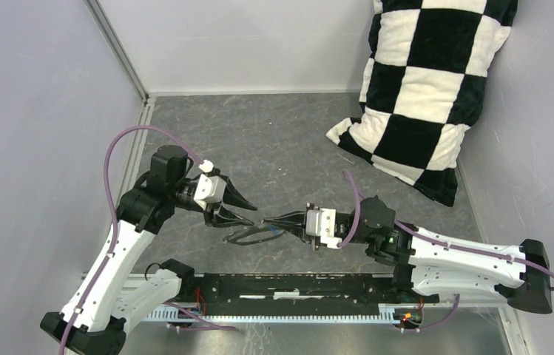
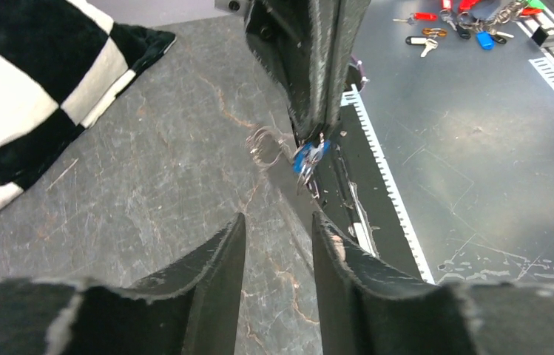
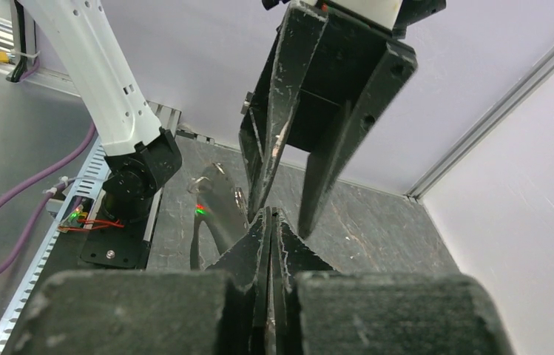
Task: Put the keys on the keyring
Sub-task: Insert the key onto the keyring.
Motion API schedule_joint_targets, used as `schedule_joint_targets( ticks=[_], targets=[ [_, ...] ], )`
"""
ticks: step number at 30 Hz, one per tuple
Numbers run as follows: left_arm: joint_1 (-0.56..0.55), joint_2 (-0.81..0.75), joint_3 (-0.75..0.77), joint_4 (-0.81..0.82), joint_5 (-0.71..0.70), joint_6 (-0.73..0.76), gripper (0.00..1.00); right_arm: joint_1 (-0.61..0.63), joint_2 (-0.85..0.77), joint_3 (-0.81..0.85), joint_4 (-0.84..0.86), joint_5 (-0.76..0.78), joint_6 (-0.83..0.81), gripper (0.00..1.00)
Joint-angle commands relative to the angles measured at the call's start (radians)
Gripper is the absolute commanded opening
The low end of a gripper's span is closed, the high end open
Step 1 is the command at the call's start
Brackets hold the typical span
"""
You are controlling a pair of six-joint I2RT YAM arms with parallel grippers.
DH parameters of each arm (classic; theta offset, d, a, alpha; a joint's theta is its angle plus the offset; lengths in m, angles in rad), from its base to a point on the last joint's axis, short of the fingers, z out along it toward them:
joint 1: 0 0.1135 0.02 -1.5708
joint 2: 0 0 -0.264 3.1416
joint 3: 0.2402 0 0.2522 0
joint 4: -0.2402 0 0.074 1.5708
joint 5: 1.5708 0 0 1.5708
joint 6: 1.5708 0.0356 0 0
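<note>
Our right claw (image 1: 266,220) is pressed together on the key (image 2: 305,157), pinching its blue head at the very tips. Our left claw (image 1: 254,214) faces it nose to nose, fingers spread and nothing visibly between them. The keyring (image 2: 292,191) lies in the narrow space between the two, high over the worktop (image 1: 281,148). We cannot tell whether it leans on the lower left finger. We judge the step in hand to be threading the key onto the wire. To do it well, we should first close the left claw on the hoop, away from its opening, so it cannot slide or swing. Then we should bring the key in with small, slow moves. The grip on the head is shallow, so any sideways push against the wire may twist the key out. The hole in the head is too small for us to make out. The key's short silvery blade points out past the right fingertips, down and towards the left claw, its long axis roughly in line with those fingers. From above the hoop is a flattened oval stretched from one claw to the other. From the left wrist it is edge-on, a thin rod running from the key towards one left finger. A small silvery wire loop (image 2: 262,146) sits just beside the key.
</note>
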Motion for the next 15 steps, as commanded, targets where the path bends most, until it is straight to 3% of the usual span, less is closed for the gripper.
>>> schedule_joint_targets(
  ticks=[1, 15],
  targets=[
    [-0.002, -0.008, -0.008, 0.049, -0.051, -0.033, 0.49, -0.001, 0.004, 0.064, 0.053, -0.022, 0.002, 0.01],
    [-0.001, -0.002, -0.003, 0.063, 0.081, -0.068, 0.35, -0.002, 0.027, 0.091, 0.061, -0.053, 0.008, 0.01]
  ],
)
